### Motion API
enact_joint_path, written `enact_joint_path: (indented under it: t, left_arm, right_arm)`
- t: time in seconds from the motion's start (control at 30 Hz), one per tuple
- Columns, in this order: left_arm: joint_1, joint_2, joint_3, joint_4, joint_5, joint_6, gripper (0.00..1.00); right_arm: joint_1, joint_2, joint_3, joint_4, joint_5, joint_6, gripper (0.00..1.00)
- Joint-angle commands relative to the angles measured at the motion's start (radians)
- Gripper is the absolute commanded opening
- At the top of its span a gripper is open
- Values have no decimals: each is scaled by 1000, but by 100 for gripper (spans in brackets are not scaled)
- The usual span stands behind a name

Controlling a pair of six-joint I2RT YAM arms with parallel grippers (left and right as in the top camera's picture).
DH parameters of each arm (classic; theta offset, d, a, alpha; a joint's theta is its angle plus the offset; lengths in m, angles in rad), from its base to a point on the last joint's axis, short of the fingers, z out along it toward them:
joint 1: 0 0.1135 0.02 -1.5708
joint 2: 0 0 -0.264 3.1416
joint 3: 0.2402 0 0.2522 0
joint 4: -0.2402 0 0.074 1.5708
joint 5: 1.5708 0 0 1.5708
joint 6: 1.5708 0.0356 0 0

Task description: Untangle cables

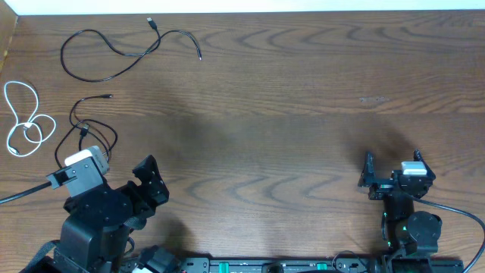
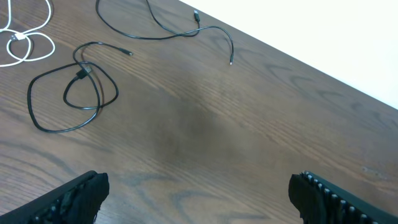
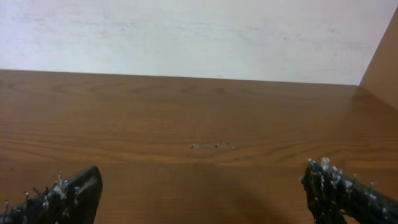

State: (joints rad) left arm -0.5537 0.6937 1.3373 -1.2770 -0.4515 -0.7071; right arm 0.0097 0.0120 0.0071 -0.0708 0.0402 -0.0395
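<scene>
Three cables lie apart on the left of the wooden table. A long black cable [image 1: 173,32] [image 2: 180,35] curves along the far edge. A white cable [image 1: 32,130] [image 2: 18,38] is coiled at the far left. A second black cable [image 1: 82,129] [image 2: 81,73] lies in loose loops just beyond my left arm. My left gripper [image 1: 117,178] [image 2: 199,186] is open above bare wood, short of that looped cable and touching nothing. My right gripper [image 1: 395,171] [image 3: 202,180] is open at the near right, far from every cable, with only bare table between its fingers.
The table's far edge meets a white wall [image 3: 186,31]. A wooden side panel [image 3: 382,56] rises at the right. A small scuff [image 1: 373,99] [image 3: 211,146] marks the wood ahead of the right gripper. Thick black arm cables [image 1: 19,196] [image 1: 455,212] trail from both arms.
</scene>
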Motion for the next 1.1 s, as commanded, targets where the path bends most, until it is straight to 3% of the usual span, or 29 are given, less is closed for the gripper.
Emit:
enact_joint_path:
  t: [0.0, 1.07]
  left_arm:
    - [-4, 5, 3, -3, -21, -9, 98]
    - [-4, 5, 3, -3, -21, -9, 98]
  right_arm:
    - [-8, -6, -2, -9, -10, 56, 99]
    - [10, -6, -2, -4, -13, 57, 99]
